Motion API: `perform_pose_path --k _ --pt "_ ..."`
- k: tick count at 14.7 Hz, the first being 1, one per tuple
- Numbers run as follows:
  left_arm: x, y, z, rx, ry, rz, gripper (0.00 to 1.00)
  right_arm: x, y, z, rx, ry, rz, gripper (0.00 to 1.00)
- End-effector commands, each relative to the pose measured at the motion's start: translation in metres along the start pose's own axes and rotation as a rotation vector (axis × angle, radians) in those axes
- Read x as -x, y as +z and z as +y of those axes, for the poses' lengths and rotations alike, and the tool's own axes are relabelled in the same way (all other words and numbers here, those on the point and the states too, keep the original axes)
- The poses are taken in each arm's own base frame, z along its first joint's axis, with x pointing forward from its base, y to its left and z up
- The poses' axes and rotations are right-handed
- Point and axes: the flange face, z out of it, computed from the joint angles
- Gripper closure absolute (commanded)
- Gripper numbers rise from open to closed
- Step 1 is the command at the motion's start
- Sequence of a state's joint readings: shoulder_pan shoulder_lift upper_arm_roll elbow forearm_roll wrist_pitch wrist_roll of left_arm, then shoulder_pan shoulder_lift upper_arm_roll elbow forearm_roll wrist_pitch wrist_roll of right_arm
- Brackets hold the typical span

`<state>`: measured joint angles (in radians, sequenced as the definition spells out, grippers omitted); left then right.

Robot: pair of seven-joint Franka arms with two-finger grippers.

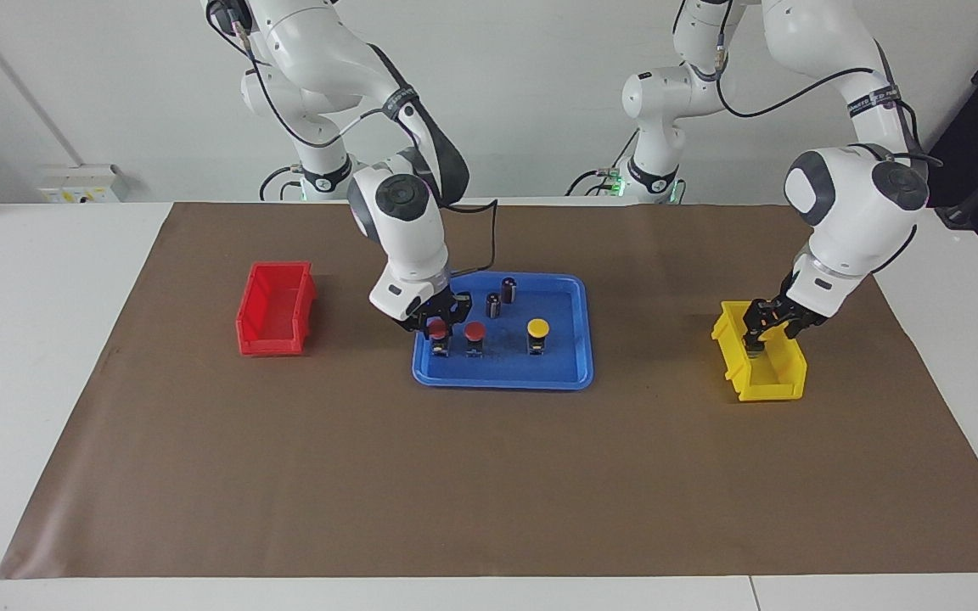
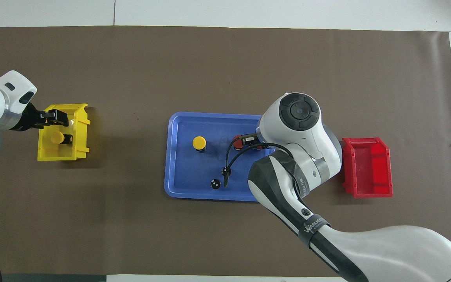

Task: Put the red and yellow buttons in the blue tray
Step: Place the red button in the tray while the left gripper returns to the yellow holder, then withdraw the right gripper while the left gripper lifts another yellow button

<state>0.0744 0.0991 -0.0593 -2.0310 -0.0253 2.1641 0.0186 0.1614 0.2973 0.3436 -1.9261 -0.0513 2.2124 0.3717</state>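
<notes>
**A:** Buttons check! Blue tray (image 1: 502,382) sits dead centre of the frame, with one yellow button (image 1: 537,327) and a loose red button (image 1: 474,331) standing in it.

**B:** And the right gripper (image 1: 438,318)?

**A:** Low over the tray, at the end toward the right arm, fingers clenched on a red button (image 1: 437,330).

**B:** Left gripper (image 1: 752,338)?

**A:** Dipped into the yellow bin (image 1: 765,386) at mid-height near the frame's edge, where the other yellow button (image 2: 56,137) lies on its side. Gripping or released, I can't tell.

One red button (image 1: 437,331) half-hidden by arm.
</notes>
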Motion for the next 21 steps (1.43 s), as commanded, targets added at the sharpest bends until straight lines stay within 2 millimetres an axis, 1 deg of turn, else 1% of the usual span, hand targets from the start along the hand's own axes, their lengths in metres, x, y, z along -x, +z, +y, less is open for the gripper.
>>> perform_pose_path --k 1,3,4,5,6,7,8,9,10,11,12,13,14,15,16,17,18,19,20,21 --pt "0.013 0.007 -0.005 -0.013 0.014 0.024 0.29 -0.001 0.005 -0.002 0.02 0.001 0.012 0.59" --pt "0.017 0.014 -0.01 -0.014 0.007 0.027 0.29 -0.002 0.003 -0.001 0.022 0.004 0.009 0.4" --pt "0.021 0.016 -0.012 -0.015 0.005 0.024 0.29 -0.004 -0.001 0.003 0.023 0.011 0.008 0.27" --pt "0.025 0.019 -0.012 -0.015 0.007 0.017 0.29 -0.008 -0.007 0.007 0.025 0.02 0.008 0.2" --pt "0.029 0.02 -0.012 -0.015 0.01 0.012 0.29 -0.012 -0.019 0.011 0.034 0.029 -0.001 0.18" --pt "0.03 0.021 -0.012 -0.016 0.011 0.016 0.29 -0.019 -0.036 0.018 0.04 0.043 -0.007 0.16" --pt "0.032 0.023 -0.012 -0.016 0.011 0.019 0.29 -0.027 -0.054 0.031 0.048 0.064 -0.017 0.14" --pt "0.035 0.025 -0.012 -0.017 0.011 0.026 0.3 -0.033 -0.07 0.038 0.051 0.078 -0.022 0.11" --pt "0.036 0.028 -0.013 -0.017 0.009 0.03 0.3 -0.035 -0.083 0.041 0.057 0.087 -0.028 0.04" --pt "0.036 0.027 -0.016 -0.018 0.002 0.036 0.36 -0.035 -0.1 0.048 0.063 0.101 -0.013 0.01" --pt "0.037 0.027 -0.017 -0.018 0.0 0.035 0.56 -0.036 -0.114 0.065 0.07 0.128 0.0 0.01" --pt "0.037 0.028 -0.017 -0.018 0.002 0.033 0.83 -0.035 -0.132 0.083 0.076 0.158 0.01 0.01" --pt "0.035 0.027 -0.017 -0.018 0.002 0.039 0.97 -0.035 -0.151 0.099 0.081 0.185 0.012 0.01" --pt "0.034 0.025 -0.017 -0.018 0.003 0.041 0.99 -0.036 -0.172 0.118 0.086 0.217 0.001 0.0" --pt "0.025 0.016 -0.017 -0.017 0.001 0.049 0.99 -0.038 -0.191 0.132 0.086 0.243 0.003 0.0" --pt "0.015 -0.003 -0.012 -0.015 0.003 0.032 0.99 -0.038 -0.207 0.143 0.084 0.263 0.008 0.0" --pt "0.001 -0.036 -0.008 -0.012 0.005 -0.001 0.99 -0.037 -0.222 0.16 0.085 0.294 0.008 0.0" --pt "-0.008 -0.073 -0.005 -0.012 0.011 -0.034 0.99 -0.032 -0.244 0.172 0.086 0.318 0.025 0.0" --pt "-0.011 -0.104 0.003 -0.013 0.011 -0.056 0.99 -0.025 -0.255 0.184 0.09 0.338 0.031 0.0" --pt "-0.012 -0.123 0.016 -0.012 -0.003 -0.051 0.99 -0.017 -0.264 0.197 0.097 0.357 0.029 0.0"
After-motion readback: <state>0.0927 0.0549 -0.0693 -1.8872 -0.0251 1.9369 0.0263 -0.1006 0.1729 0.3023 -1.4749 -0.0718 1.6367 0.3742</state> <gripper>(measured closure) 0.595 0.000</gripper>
